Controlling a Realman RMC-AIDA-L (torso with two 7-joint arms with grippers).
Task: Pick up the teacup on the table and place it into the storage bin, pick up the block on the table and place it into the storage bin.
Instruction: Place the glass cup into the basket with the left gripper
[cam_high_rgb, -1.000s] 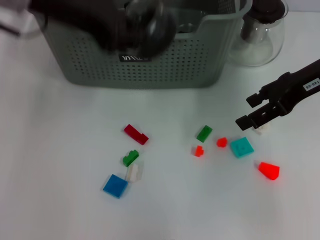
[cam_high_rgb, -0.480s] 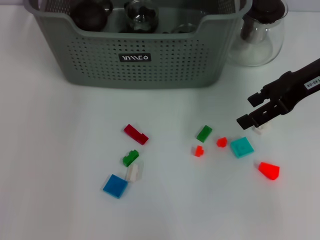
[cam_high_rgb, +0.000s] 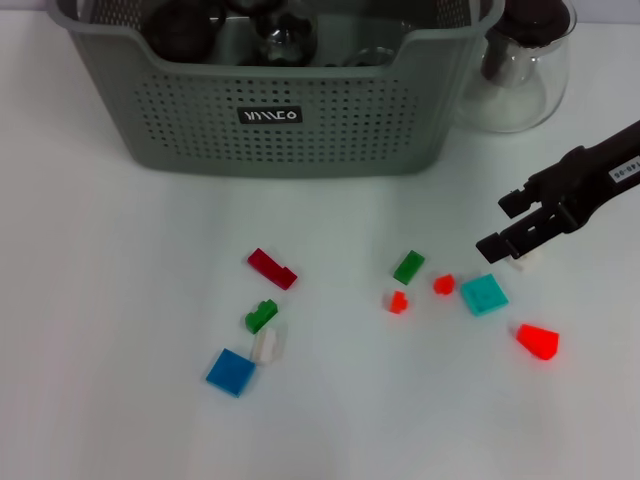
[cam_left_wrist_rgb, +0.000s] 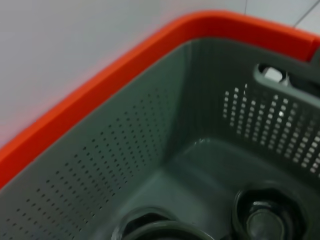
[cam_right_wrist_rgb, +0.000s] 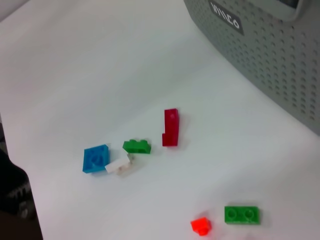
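The grey-green storage bin (cam_high_rgb: 300, 125) stands at the back of the table and also shows in the right wrist view (cam_right_wrist_rgb: 270, 55). Dark teacups (cam_high_rgb: 181, 28) lie inside it; the left wrist view looks down into the bin (cam_left_wrist_rgb: 150, 150) onto two of them (cam_left_wrist_rgb: 265, 217). No teacup shows on the table. Several small blocks lie in front of the bin: dark red (cam_high_rgb: 271, 268), green (cam_high_rgb: 408, 266), teal (cam_high_rgb: 483, 294), blue (cam_high_rgb: 231, 371). My right gripper (cam_high_rgb: 503, 224) is open and empty, low over the table beside a white block (cam_high_rgb: 524, 260). My left gripper is out of view.
A clear glass teapot (cam_high_rgb: 525, 65) stands right of the bin. More blocks: small red (cam_high_rgb: 443, 284), red cone-shaped (cam_high_rgb: 538, 341), green (cam_high_rgb: 261, 315), white (cam_high_rgb: 266, 345). An orange rim (cam_left_wrist_rgb: 100, 85) runs along part of the bin's top edge.
My left arm, blurred over the bin one second ago, has left the head view. My right gripper has barely moved.
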